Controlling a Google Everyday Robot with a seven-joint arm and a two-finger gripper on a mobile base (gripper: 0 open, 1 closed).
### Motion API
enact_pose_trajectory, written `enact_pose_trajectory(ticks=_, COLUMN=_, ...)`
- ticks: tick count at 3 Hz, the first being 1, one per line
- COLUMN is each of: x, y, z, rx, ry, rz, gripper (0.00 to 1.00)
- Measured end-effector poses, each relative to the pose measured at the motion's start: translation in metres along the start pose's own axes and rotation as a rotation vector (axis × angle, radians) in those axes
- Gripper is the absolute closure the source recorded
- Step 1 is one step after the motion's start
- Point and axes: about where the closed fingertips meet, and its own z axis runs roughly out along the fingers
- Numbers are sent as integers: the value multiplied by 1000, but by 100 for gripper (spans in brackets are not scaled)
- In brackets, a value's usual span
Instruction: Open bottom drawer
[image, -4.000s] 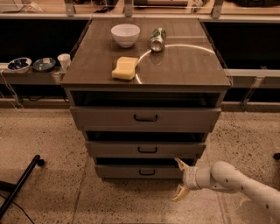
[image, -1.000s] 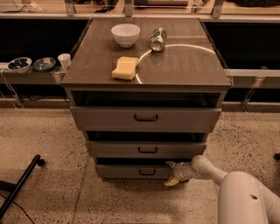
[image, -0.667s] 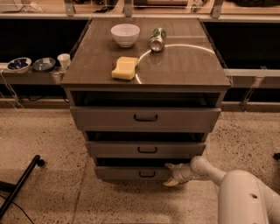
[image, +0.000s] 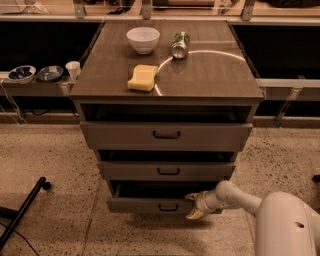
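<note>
Camera view: lower centre, the pale gripper is at the flat grey-brown bottom drawer, jaws spread wide beside its dark bar handle.

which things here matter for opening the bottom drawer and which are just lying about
For the job: bottom drawer, its handle, gripper at the drawer front, right of the handle.
Lying about, on the cabinet top: white bowl, can, sponge.
</note>
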Motion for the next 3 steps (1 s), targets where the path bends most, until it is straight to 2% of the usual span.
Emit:
enact_pose_trajectory(ticks=1, x=-7, y=33, z=-1, rx=-69, ry=15, rz=-25, gripper=42)
enact_pose_trajectory(ticks=2, x=-4, y=56, z=5, rx=-129, ry=26, rz=-15, gripper=48)
enact_pose_trajectory(ticks=3, x=-2, y=71, z=1, rx=-153, ry=36, rz=-5, gripper=50)
